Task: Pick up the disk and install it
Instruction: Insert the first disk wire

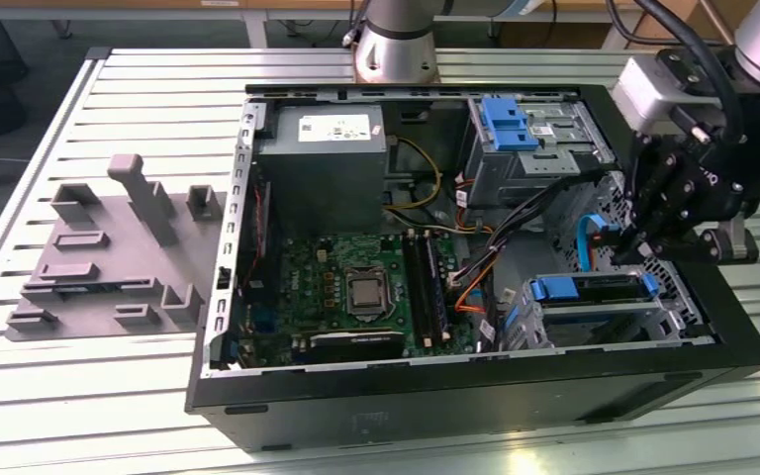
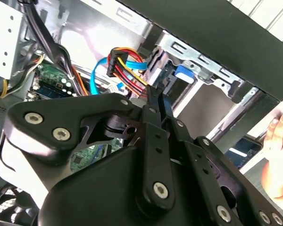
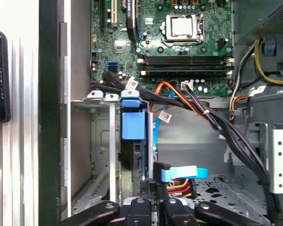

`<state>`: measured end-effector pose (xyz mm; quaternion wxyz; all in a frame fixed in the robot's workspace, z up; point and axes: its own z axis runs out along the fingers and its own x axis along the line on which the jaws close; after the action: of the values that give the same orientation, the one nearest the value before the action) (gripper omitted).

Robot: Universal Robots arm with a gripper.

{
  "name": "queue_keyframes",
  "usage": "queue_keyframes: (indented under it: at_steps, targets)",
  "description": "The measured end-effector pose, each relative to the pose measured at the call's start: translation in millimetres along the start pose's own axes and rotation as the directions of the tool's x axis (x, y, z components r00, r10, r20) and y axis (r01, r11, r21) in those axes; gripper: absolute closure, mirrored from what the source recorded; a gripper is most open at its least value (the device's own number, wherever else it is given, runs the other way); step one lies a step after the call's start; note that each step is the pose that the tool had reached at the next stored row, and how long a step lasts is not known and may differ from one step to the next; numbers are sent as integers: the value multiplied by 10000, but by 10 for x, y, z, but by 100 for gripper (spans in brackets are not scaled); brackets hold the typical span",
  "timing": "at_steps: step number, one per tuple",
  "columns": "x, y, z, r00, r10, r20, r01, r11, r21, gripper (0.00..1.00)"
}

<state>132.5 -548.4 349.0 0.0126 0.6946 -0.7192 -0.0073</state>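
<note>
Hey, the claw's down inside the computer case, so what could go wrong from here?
1. The claw sits right by the loose cables; moving it might snag or tug them.
2. A hand is just outside the case, possibly within the arm's sweep.

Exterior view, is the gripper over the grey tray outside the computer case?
No, the gripper hangs inside the open computer case, far from the grey tray.
</note>
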Motion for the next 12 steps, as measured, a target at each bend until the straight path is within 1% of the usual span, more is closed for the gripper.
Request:
queue_keyframes:
  at_steps: [2,4,8,12]
  targets:
    - [32,-1,15,10000,3,1,-3,10000,-7,84]
    - [48,-2,35,10000,4,0,-4,10000,-14,84]
    - [55,-4,73,10000,7,-2,-7,10000,-44,84]
    - [63,-5,100,10000,8,-3,-8,10000,-47,84]
